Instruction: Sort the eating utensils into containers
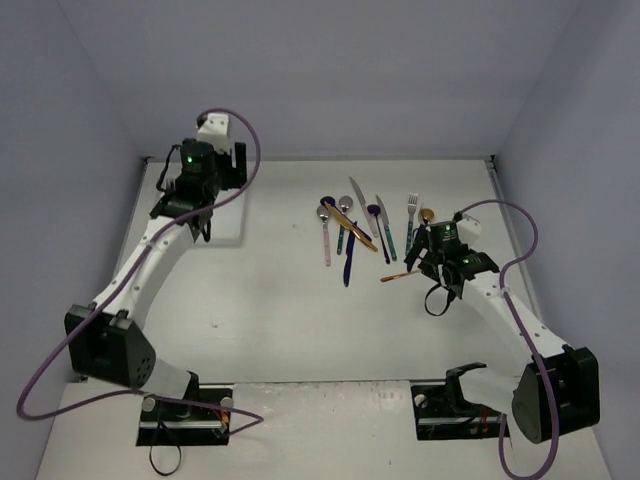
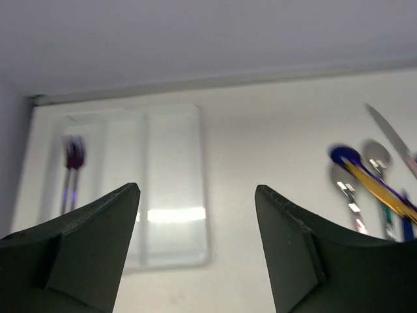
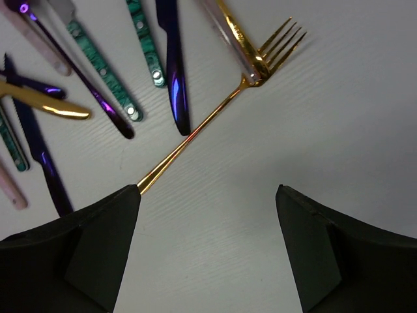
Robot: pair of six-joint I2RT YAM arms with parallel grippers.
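right pincer (image 3: 207, 189): released, jaws spread wide with nothing between them, hanging low over the right side of the table (image 1: 300, 330)
gold fork (image 3: 208, 114): flat on the table and lying on a slant, tines pointing away. Its handle end sits right at the tip of one of the right pincer's fingers (image 3: 111, 228), not pinched
over the fork: a pale pinkish handle (image 3: 234, 39) lies across its neck just under the tines, and a dark blue handle (image 3: 176, 72) ends right at its shaft
eating utensils (image 1: 360, 225): the loose bunch is fanned out mid-table, just left of the right pincer, and some overlap
in that bunch: pink-handled spoon (image 1: 327, 245), gold knife (image 1: 352, 229) slanting across the others, silver knife (image 1: 357, 192) and silver fork (image 1: 412, 205), plus a few teal and dark blue ones
left pincer (image 2: 197, 188): also released, jaws wide, nothing in them, above the tray's near end
tray (image 2: 172, 163): white, three long compartments side by side, far left of the table by the back wall
two purple utensils (image 2: 71, 163): lying side by side lengthwise in the tray's leftmost compartment. Look like forks, but it's too blurry to swear to it
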